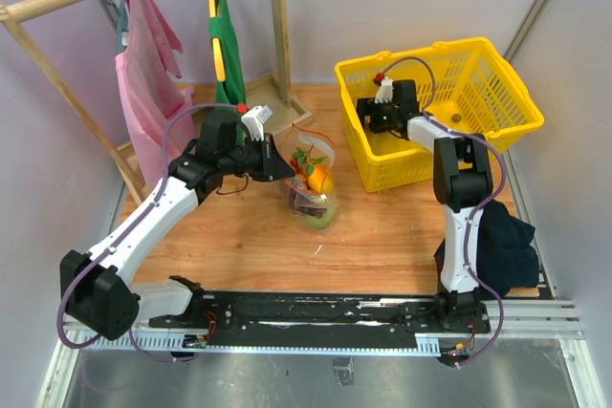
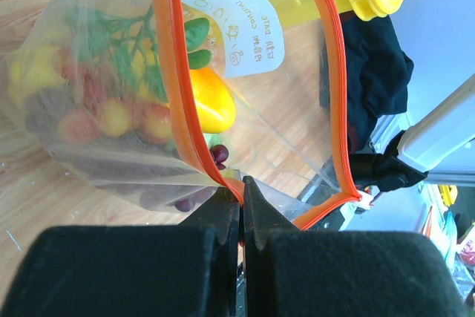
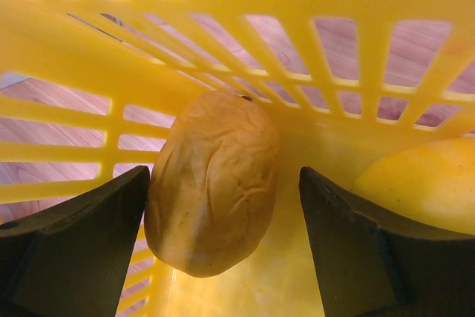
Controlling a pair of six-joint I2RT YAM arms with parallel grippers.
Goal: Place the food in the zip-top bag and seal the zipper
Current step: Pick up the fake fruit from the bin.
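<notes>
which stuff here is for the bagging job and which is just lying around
Job: crinkly clear zip-top bag, its orange zipper strip, wrinkled orange-brown food piece, smooth yellow food piece.
Lying about: wooden clothes rack, pink garment, green garment, dark blue cloth.

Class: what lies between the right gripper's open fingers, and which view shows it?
A wrinkled orange-brown oval food piece lies there, within the right gripper, shown in the right wrist view.
</notes>
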